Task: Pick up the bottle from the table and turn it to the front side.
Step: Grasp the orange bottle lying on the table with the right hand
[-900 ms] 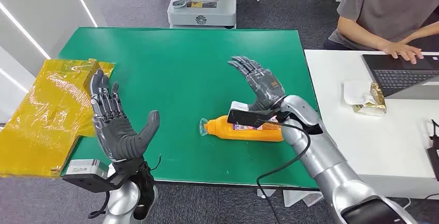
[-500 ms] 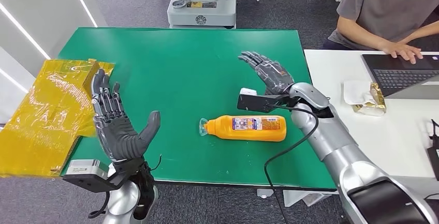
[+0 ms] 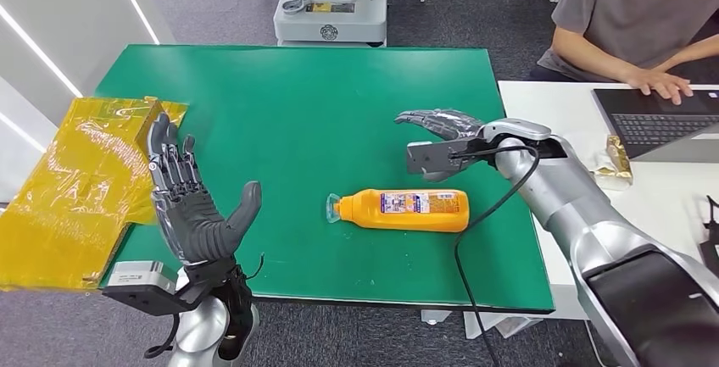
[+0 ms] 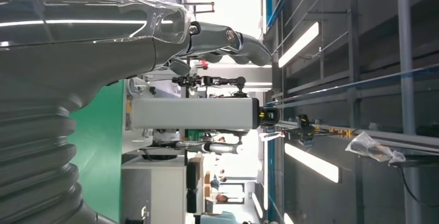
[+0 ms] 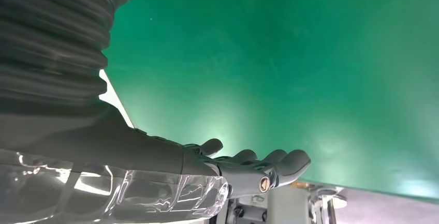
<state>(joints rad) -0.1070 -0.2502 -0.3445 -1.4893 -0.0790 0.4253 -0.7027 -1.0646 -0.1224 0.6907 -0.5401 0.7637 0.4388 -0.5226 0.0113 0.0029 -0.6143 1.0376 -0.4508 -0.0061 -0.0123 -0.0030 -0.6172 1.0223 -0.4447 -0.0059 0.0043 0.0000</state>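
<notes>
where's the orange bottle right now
In the head view, the orange bottle lies on its side on the green table, just nearer than the right hand.

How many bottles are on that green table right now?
1. The orange bottle lies on its side on the green table, toward the near edge, cap pointing to the robot's left. The right robot hand hovers just beyond it.

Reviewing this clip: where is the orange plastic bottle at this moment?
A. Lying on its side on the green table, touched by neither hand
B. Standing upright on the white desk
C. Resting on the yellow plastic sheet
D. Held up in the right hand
A: the orange plastic bottle lies on its side on the green table, with the right hand open beyond it and the left hand open well off to the side.
</notes>
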